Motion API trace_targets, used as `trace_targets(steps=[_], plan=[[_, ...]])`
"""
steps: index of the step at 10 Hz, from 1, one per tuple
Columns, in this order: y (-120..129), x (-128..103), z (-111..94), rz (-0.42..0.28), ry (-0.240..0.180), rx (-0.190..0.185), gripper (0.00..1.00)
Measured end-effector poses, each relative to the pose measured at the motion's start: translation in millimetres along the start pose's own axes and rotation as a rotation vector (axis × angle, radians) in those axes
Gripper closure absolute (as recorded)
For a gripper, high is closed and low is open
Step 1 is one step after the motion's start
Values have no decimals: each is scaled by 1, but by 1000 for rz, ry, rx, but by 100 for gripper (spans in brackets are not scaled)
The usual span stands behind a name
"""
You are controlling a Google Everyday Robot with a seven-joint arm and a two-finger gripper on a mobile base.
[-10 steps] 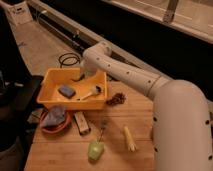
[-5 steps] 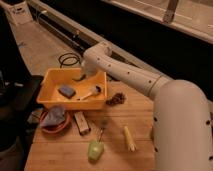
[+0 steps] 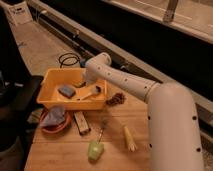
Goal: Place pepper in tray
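1. Reddish-orange, the bowl (image 3: 46, 126) sat at the left edge of the wooden table (image 3: 60, 157) with a blue-grey cloth (image 3: 55, 116) bunched in it, just in front of the tray.
2. The yellow-orange tray (image 3: 54, 103) stood behind it. A blue-grey pad (image 3: 66, 91) and a pale, long-handled utensil (image 3: 88, 94) lay on its floor.
3. The gripper (image 3: 94, 86) hung inside the tray's right half, close above the utensil. Whether it was open, closed or held anything could not be told.
4. A slim dark piece lay on the wood outside the tray. It was between a brown block (image 3: 81, 122) and the corn cob (image 3: 129, 138), just behind a chunky pale green vegetable (image 3: 95, 149), which I took for the pepper.
5. If that reading was right, the step would go best by lifting clear of the tray wall and coming down over the pepper's middle. The grip should cross its narrow width and avoid the slim dark piece beside it.
6. Against the views from half a second and a second before, the white arm (image 3: 125, 82) had moved down and every item appeared unmoved.
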State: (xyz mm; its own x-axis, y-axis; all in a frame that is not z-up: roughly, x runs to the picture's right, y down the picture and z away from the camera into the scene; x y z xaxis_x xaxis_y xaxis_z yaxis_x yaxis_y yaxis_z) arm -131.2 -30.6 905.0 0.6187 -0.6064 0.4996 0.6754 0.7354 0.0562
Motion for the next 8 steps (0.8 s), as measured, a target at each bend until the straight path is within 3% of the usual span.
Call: trace_targets(steps=[3, 4, 6, 8], plan=[[-8, -13, 26, -5, -43, 19, 43], [-11, -17, 33, -10, -55, 22, 37], [-14, -21, 41, -17, -69, 24, 35], [-9, -18, 35, -17, -47, 9, 35]])
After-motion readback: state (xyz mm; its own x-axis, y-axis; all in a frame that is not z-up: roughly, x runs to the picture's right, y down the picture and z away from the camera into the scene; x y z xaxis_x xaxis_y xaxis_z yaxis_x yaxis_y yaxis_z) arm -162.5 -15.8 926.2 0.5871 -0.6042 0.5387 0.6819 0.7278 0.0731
